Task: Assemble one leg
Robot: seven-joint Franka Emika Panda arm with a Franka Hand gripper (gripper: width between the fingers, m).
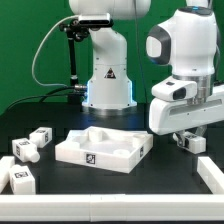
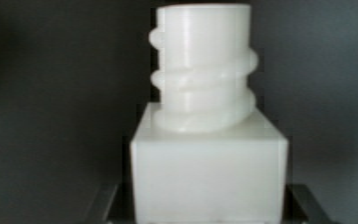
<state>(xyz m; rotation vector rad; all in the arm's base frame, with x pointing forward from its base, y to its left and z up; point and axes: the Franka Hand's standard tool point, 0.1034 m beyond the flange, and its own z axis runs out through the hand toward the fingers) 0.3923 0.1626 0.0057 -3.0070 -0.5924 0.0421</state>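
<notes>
My gripper [image 1: 187, 143] hangs at the exterior view's right, a little above the black table, shut on a leg [image 1: 186, 141], a small white post with a marker tag. In the wrist view the leg [image 2: 202, 120] fills the middle: a square white block with a round threaded stub pointing away from me. My dark fingers [image 2: 114, 205] press on both its sides. The white square tray [image 1: 100, 148] lies on the table in the middle, to the left of the gripper. Three more legs lie at the left: one [image 1: 40, 137], one [image 1: 25, 151] and one [image 1: 18, 179].
The arm's white base [image 1: 108, 75] stands behind the tray, with a black stand and cable [image 1: 68, 55] beside it. A white bar [image 1: 211, 172] lies on the table at the front right, below the gripper.
</notes>
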